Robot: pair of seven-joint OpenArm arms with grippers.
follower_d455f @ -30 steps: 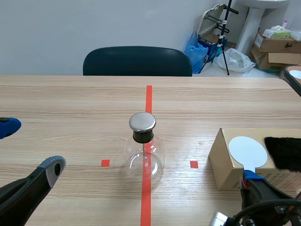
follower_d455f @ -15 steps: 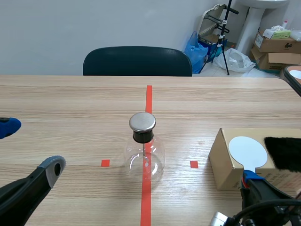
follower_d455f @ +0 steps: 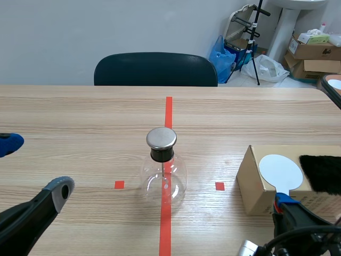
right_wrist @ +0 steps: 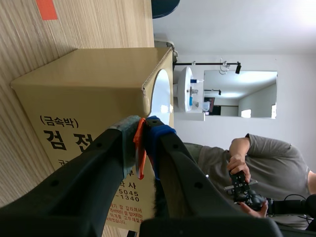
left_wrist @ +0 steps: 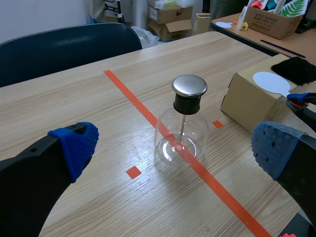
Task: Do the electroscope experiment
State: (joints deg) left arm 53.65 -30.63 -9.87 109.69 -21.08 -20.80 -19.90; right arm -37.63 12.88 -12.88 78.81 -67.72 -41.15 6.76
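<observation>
Two arms flank one desk point(follower_d455f: 80, 117). At left, the left end effector point(follower_d455f: 34, 165) hangs high with pads spread wide, holding nothing, seemingly parked clear of the glass. At centre, the electroscope point(follower_d455f: 163, 170) stands upright on the red tape line point(follower_d455f: 169, 109), its metal cap point(follower_d455f: 161, 137) exposed for a charged body. At right, a cardboard box point(follower_d455f: 253, 184) carries the white disc point(follower_d455f: 281, 170) and black fur point(follower_d455f: 322, 173), presumably the rubbing pair. The right end effector point(right_wrist: 140, 136) is pinched on the disc's thin orange handle point(right_wrist: 140, 148).

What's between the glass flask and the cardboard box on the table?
Nothing: only bare wooden table with one orange-red tape square between the clear round glass flask and the brown cardboard box, per the scene view.
</observation>
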